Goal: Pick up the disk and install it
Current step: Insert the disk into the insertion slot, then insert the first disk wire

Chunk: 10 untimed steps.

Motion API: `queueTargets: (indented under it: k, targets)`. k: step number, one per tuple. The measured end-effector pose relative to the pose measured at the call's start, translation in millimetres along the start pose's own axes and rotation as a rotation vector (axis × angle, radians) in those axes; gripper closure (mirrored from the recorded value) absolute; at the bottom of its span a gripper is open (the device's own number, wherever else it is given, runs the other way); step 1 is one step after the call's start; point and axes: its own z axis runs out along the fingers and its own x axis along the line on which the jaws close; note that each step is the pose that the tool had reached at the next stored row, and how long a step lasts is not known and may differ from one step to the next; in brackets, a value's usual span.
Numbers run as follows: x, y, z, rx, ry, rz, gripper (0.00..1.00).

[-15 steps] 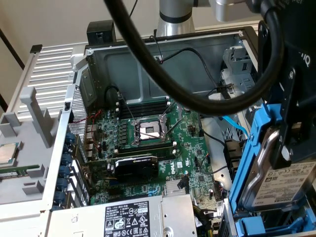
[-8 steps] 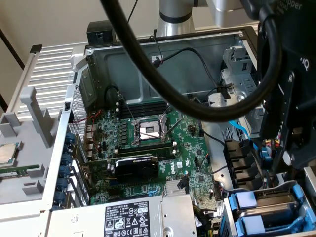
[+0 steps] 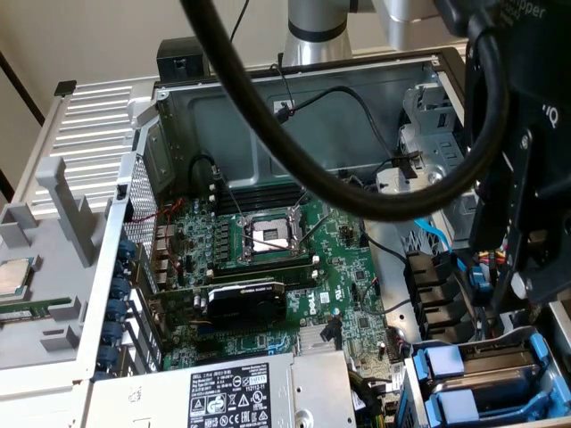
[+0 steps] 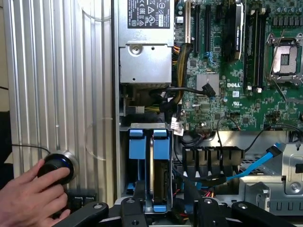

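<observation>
- Blue plastic carrier (image 4: 161, 144) clips the disk (image 4: 151, 163); the disk stands on edge in the drive bay (image 3: 540, 348) of the open computer case (image 3: 268, 116)
- in the exterior view that bay lies at 4 o'clock from the green motherboard (image 3: 348, 267); the power supply (image 3: 241, 392) at 7 o'clock
- the hand (image 4: 166, 191) sits at the disk's end; fingers (image 4: 140, 191) spread apart, nothing pinched
- a person's fingers hold a black knob (image 4: 54, 166)

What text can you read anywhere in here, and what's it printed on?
"DELL": on the green motherboard.
"pper": end of a cut-off word on the black housing, exterior view's top right.
On the power-supply label: warning symbols, print too small to read.
</observation>
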Motion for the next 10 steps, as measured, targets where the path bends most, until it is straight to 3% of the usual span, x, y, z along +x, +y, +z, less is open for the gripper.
queueTargets:
  k: [6,10]
  targets:
    - [-0.2,-0.3,0.1,0.0001,-0.0002,-0.001,0.55]
    - [-0.8,-5.3,0.4,0.0002,-0.0005,-0.008,0.55]
